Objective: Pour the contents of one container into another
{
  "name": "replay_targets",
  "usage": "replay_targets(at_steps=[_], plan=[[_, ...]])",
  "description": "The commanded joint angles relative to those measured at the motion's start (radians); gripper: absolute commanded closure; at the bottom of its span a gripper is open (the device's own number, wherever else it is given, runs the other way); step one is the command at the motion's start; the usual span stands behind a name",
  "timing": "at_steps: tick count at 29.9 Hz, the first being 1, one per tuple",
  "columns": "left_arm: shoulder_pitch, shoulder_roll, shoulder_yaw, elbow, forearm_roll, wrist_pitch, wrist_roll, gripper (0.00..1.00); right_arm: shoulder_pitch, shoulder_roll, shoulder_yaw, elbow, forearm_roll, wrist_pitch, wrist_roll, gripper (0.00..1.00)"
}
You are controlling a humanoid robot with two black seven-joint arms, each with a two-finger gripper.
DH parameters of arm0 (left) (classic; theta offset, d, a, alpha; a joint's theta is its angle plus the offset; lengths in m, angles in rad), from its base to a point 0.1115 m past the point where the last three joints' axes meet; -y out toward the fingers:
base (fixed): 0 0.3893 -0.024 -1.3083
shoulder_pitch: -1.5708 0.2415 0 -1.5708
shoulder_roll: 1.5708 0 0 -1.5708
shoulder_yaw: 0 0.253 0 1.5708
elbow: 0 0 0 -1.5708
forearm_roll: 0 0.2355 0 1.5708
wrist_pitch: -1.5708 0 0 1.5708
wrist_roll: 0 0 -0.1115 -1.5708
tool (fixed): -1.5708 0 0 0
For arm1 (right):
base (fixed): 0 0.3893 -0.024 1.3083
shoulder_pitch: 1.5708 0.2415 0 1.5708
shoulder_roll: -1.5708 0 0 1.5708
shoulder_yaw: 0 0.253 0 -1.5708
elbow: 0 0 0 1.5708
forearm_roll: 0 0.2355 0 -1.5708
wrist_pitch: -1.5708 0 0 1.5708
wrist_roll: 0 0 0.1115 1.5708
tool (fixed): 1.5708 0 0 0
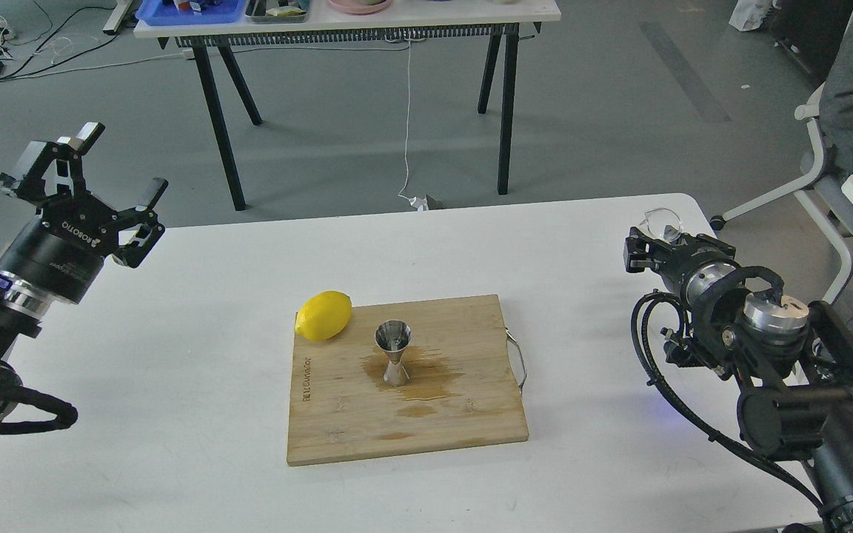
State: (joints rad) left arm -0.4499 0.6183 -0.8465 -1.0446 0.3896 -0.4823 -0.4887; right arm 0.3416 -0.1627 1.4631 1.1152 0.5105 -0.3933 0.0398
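Observation:
The steel jigger (394, 352) stands upright on the wooden board (471, 414), in a brown wet patch (426, 377). The clear glass cup (662, 220) is near the table's right edge, held at the tip of my right gripper (656, 240), which is shut on it; only the cup's rim shows above the dark fingers. My left gripper (104, 166) hangs open over the table's far left corner, holding nothing, well away from the board.
A yellow lemon (323, 315) lies on the board's back left corner. The board has a metal handle (519, 359) on its right side. A chair with a seated person (852, 111) is beyond the right edge. Another table (345, 22) stands behind.

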Motion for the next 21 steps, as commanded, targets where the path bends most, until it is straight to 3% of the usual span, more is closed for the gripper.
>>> replay_targets(at_steps=[1, 21], plan=[[0.0, 0.0, 0.0, 0.0, 0.0, 0.001, 0.0, 0.04, -0.007, 0.0, 0.005, -0.015, 0.011, -0.079, 0.025, 0.61], [0.002, -0.003, 0.0, 0.0, 0.0, 0.005, 0.0, 0.04, 0.004, 0.015, -0.015, -0.166, 0.002, -0.095, 0.054, 0.61]])
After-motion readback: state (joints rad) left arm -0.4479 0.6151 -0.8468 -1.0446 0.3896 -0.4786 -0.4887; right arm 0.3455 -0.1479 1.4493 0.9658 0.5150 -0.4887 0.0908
